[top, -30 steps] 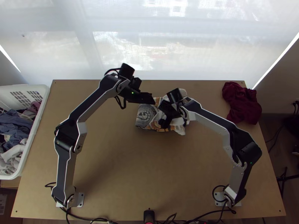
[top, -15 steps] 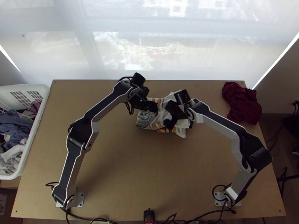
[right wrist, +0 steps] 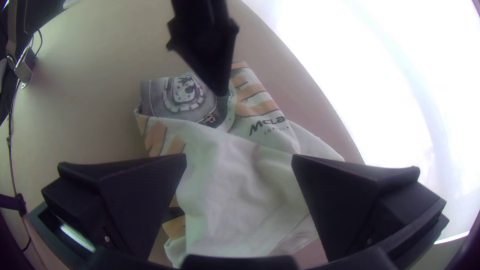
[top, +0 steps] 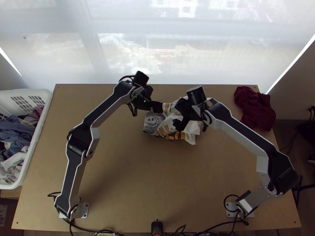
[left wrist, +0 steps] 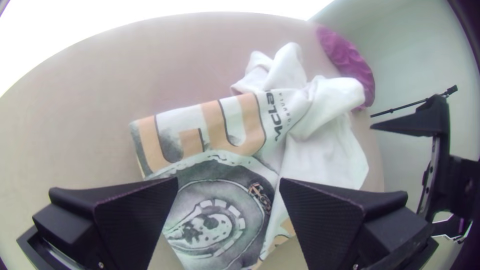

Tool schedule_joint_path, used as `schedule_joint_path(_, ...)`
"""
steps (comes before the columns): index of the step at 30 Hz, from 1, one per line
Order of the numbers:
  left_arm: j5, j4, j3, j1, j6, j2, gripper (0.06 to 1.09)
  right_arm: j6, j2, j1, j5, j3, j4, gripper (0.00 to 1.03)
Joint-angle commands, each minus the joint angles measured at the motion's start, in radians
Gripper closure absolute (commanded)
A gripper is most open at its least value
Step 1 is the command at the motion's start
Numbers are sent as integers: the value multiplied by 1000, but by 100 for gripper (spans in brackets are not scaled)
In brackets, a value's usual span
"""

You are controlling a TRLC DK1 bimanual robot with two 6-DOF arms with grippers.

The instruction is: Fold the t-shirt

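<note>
Tabletop [top: 130, 169] under the partly bunched t-shirt [top: 192, 135], probably a sheer blind [top: 118, 23] beyond.

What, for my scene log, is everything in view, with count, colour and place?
T-shirt: 1, white with grey and orange print, rumpled at the table's far middle
Dark red cloth: 1, bunched at the far right corner
Laundry basket: 1, white, left of the table
Clothes: several, blue, white and purplish, in the basket
Table: 1, light wood, under the arms
Screen: white, beyond the table's far edge
Device: 1, black, near edge, middle
Cables: several, black, around the arm bases and near edge
Arms: 2, silver-grey and black, based at near left and near right
Left gripper: 1, black, open by the printed part
Right gripper: 1, black, open over the white part
</note>
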Motion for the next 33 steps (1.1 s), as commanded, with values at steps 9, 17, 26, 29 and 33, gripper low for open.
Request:
schedule_joint_path(9,-1,-136,-25,84,23,-130,10,-305,-127,188,193,-399,307,5)
schedule_joint_path(17,-20,-105,-22,58,34,-71,10,-417,-115,205,225,-513,537,5)
schedule_joint_path(26,-21,-96,-18,38,51,-16,10,-480,-41,225,260,-499,675,5)
schedule_joint_path(29,-21,-96,-18,37,56,-5,10,-479,-53,254,265,-508,675,5)
schedule_joint_path(33,-21,-96,-18,37,62,5,10,-474,-52,272,268,-519,674,5)
